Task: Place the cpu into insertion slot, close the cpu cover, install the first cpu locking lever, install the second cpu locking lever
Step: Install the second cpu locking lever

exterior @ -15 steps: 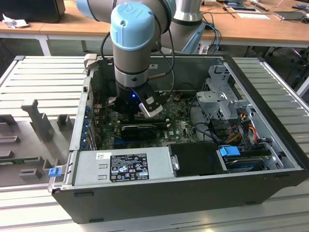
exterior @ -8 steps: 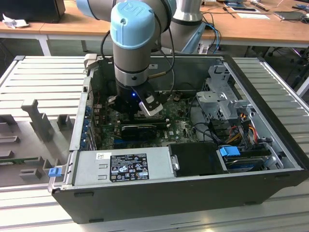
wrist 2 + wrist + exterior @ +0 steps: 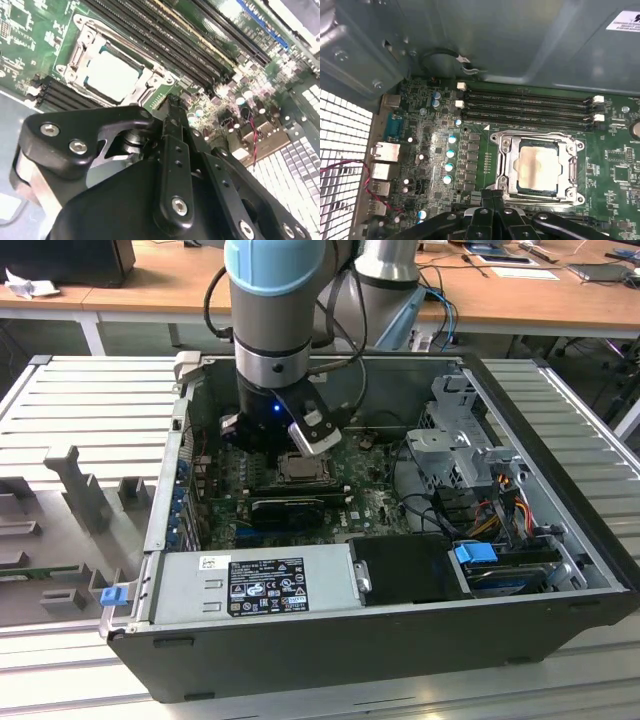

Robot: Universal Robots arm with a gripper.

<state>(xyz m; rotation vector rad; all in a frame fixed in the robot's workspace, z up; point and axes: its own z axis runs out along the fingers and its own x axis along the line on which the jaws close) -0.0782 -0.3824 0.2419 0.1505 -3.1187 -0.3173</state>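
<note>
The cpu (image 3: pixel 538 168) lies flat in the insertion slot (image 3: pixel 540 192) on the green motherboard, its silver-grey top up. The cpu cover (image 3: pixel 506 165) is down around it, with the chip showing through the window. The locking levers lie down along the socket's sides. My gripper (image 3: pixel 492 196) hangs just beside the socket, shut, with nothing between its fingers. In the second wrist view the gripper (image 3: pixel 172 105) ends a short way from the cpu (image 3: pixel 112 75) and the cpu cover (image 3: pixel 80 50). The exterior view has the gripper (image 3: pixel 262 445) low inside the open case, next to the cpu (image 3: pixel 298 468).
Long black memory slots (image 3: pixel 530 107) run beside the socket. A long black card (image 3: pixel 290 508) sits on the board near the socket. The power supply (image 3: pixel 250 580) fills the case's front, a drive cage (image 3: pixel 460 440) stands at the exterior view's right, and the case walls (image 3: pixel 520 40) close in.
</note>
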